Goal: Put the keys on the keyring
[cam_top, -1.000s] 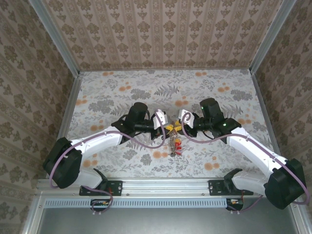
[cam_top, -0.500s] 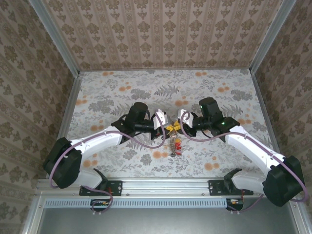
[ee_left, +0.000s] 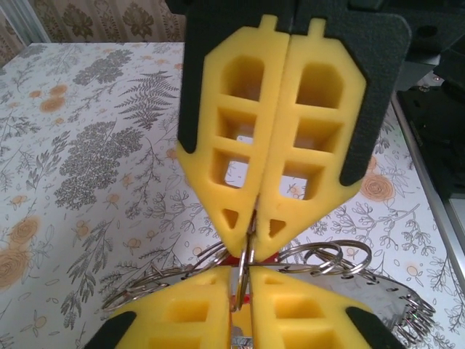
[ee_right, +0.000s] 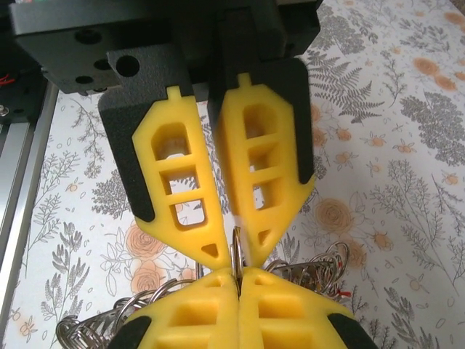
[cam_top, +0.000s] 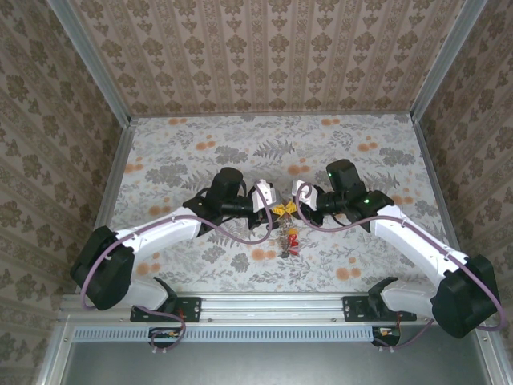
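Observation:
My two grippers meet tip to tip above the middle of the table, left gripper (cam_top: 278, 211) facing right gripper (cam_top: 292, 209). A small steel split ring (ee_left: 245, 251) stands edge-on between both pairs of yellow pads. The right gripper (ee_right: 238, 280) is shut tight on this ring (ee_right: 236, 251). The left gripper (ee_left: 243, 280) has its pads a little apart, the ring in the narrow gap. The flat grey keyring (ee_left: 396, 299) hangs just below, with several split rings through its rim. Red-headed keys (cam_top: 290, 239) dangle under the grippers.
The floral tablecloth (cam_top: 200, 152) covers the table, with patterned walls on three sides. A metal rail (cam_top: 272, 306) runs along the near edge by the arm bases. Purple cables (cam_top: 240, 233) loop beside each wrist.
The right gripper's jaws have closed onto the split ring. The left gripper's pads have parted slightly. Both arms stay almost where they were.

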Robot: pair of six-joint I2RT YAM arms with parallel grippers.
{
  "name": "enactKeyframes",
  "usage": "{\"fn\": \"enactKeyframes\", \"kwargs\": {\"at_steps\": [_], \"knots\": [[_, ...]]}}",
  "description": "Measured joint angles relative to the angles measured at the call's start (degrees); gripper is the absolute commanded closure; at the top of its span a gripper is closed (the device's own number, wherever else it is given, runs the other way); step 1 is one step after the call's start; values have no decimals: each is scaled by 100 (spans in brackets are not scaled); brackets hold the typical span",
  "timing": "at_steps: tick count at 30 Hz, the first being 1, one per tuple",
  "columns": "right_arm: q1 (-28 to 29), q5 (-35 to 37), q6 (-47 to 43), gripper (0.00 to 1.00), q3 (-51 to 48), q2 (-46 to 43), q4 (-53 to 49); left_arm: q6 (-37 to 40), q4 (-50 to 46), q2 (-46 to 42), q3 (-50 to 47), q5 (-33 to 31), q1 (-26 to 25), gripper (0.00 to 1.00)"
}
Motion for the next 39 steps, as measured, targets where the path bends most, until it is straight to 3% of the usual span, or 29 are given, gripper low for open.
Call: {"fn": "enactKeyframes", "kwargs": {"at_steps": [12, 23, 27, 35, 39], "knots": [[44, 260, -111, 100, 166, 0, -387, 323, -332, -2, 304, -286, -33, 75], [72, 262, -101, 100, 177, 0, -380, 457, -597, 74, 435, -258, -63, 76], [74, 262, -92, 100, 177, -2, -376, 468, -632, 103, 474, -229, -63, 80], [63, 304, -63, 100, 160, -46, -313, 522, -682, 129, 516, -81, -68, 100], [59, 306, 50, 97, -52, -208, -87, 542, -678, 153, 533, -9, -68, 100]]}}
